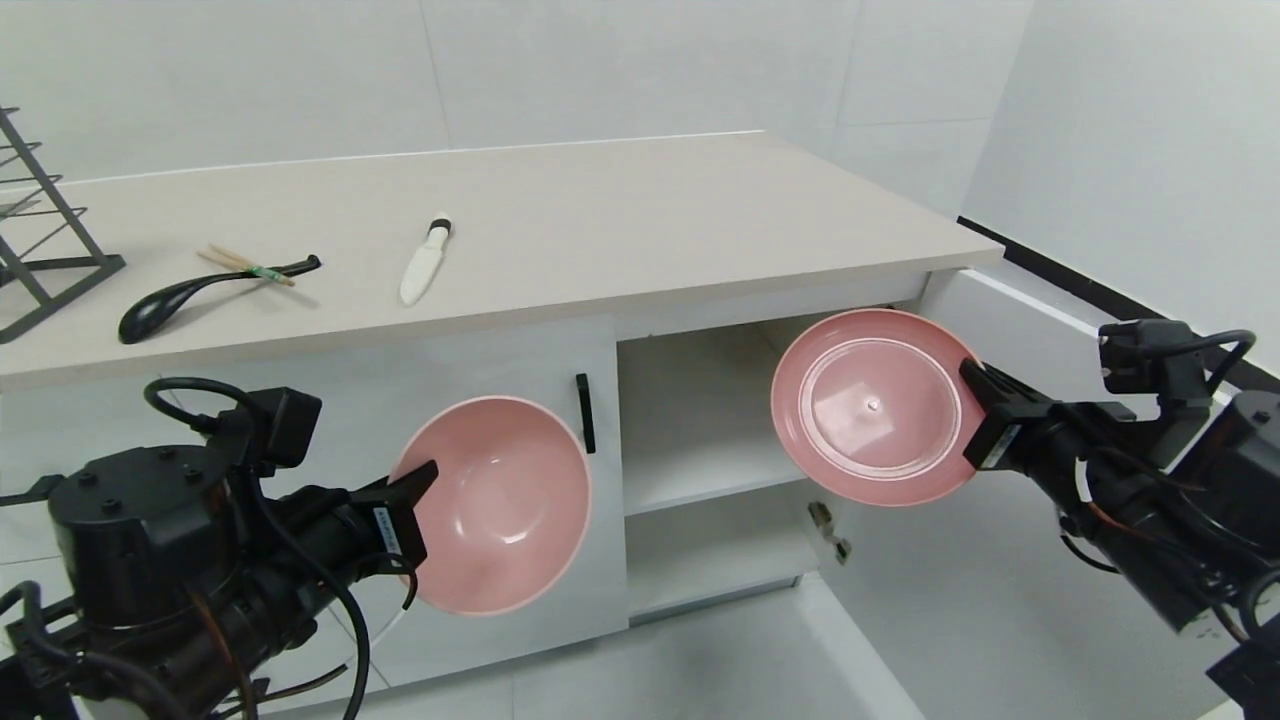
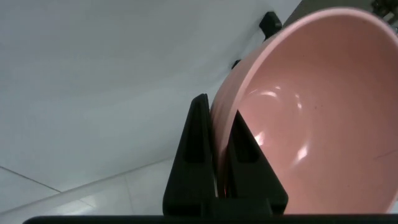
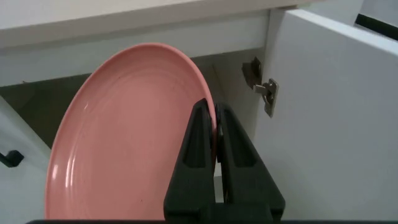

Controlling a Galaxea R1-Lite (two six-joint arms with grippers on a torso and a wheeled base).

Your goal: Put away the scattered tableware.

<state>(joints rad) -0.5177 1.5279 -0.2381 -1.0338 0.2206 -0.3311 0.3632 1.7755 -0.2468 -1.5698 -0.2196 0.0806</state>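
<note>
The left gripper pinched the bowl by its rim. The right gripper pinched the plate by its edge. Both looked light, hard and slippery.

Losing the dark wire rack past the head view's left edge. Covering part of the white cupboard shelf with the round pink plastic plate. Cropping the deep pink bowl in the left wrist view.

On the surface the rack stands far left, then the spoon with chopsticks across its handle, then the knife. Below, the bowl is before the closed door, the plate before the open shelf.
</note>
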